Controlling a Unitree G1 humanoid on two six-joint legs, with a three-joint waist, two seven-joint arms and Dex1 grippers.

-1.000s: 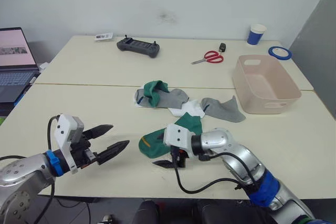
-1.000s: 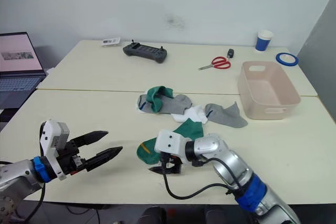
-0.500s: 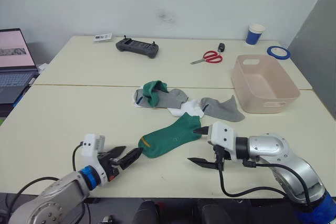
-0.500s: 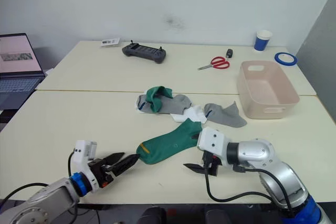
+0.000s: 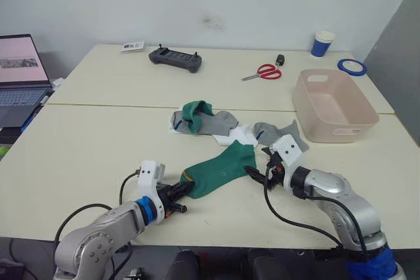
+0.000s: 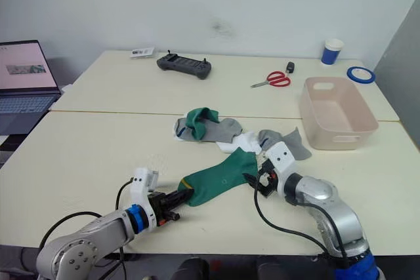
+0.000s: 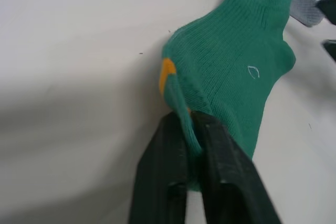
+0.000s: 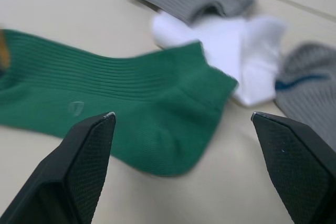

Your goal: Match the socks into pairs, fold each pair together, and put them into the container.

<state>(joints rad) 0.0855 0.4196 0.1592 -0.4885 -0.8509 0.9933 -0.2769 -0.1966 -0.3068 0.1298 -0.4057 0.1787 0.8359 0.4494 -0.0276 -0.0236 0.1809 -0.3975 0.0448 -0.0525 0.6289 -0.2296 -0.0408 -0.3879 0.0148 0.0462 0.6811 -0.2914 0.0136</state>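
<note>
- Leftmost, the left gripper [image 7: 191, 129] pinches the orange-marked toe edge of a ribbed green sock [image 5: 220, 170], which lies flat on the cream table [image 5: 85, 142].
- Beyond that sock sits the sock pile [image 5: 226, 126]: another green sock [image 5: 193, 113] bunched over a soft grey sock [image 5: 216, 121], a white sock [image 5: 239, 136], and a second grey sock [image 5: 283, 133] with a blue toe mark.
- Right of the flat green sock, the right gripper [image 8: 181, 124] hovers at its cuff, fingers spread wide.
- Farther right of the pile, the pale pink plastic tub [image 5: 333, 105], rounded, with handle slots, holds nothing.
</note>
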